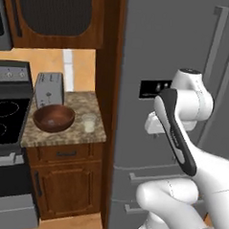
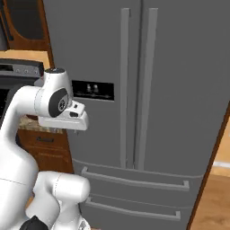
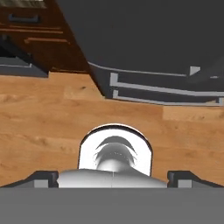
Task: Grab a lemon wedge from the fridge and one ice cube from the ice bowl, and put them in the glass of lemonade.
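Note:
The fridge point(image 1: 168, 52) stands tall and grey with both doors closed, its long handles point(image 2: 137, 90) upright and its two bottom drawers point(image 3: 166, 89) shut. The lemon wedge is hidden. Left of the fridge, on the granite counter point(image 1: 62, 137), sit the brown ice bowl point(image 1: 54, 117) and the small glass of lemonade point(image 1: 89, 123) just right of it. The ice cube is hidden from view. My gripper point(image 3: 113, 179) hangs in front of the left fridge door, pointing down at the floor, its fingertips point(image 3: 46, 177) wide apart and open with nothing between them.
A silver toaster point(image 1: 49, 89) stands behind the bowl. A black stove point(image 1: 6, 114) adjoins the counter on the left. Wooden cabinets point(image 1: 66, 180) sit under the counter. Wood floor point(image 3: 43, 122) lies before the fridge. A black dispenser panel point(image 2: 93, 90) is set in the left door.

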Motion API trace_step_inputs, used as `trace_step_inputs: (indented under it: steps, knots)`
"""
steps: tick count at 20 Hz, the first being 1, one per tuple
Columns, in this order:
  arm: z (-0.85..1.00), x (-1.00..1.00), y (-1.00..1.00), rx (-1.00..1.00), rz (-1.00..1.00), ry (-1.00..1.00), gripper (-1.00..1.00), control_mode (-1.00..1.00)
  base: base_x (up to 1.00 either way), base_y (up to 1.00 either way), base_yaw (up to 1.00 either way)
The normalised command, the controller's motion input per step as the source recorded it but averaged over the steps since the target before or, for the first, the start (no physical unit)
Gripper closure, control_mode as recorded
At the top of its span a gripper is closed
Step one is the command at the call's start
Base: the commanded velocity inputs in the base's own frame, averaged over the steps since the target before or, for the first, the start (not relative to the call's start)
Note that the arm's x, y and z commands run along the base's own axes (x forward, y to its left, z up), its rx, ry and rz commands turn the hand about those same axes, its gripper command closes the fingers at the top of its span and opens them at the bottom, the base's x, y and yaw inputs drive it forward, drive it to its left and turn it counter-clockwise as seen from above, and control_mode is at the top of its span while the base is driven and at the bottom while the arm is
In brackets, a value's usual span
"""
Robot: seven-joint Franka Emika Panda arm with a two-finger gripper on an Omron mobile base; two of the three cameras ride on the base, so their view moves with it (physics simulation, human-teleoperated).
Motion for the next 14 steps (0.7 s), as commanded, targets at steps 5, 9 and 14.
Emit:
trace_step_inputs:
  steps: [5, 9, 14]
  knots:
    - [0.0, 0.0, 0.0, 0.0, 0.0, 0.0, -1.0, 1.0, 0.27, 1.0, -0.11]
    - [0.0, 0.0, 0.0, 0.0, 0.0, 0.0, -1.0, 1.0, 0.43, 0.96, 0.0]
    - [0.0, 0.0, 0.0, 0.0, 0.0, 0.0, -1.0, 1.0, 0.72, 0.53, 0.0]
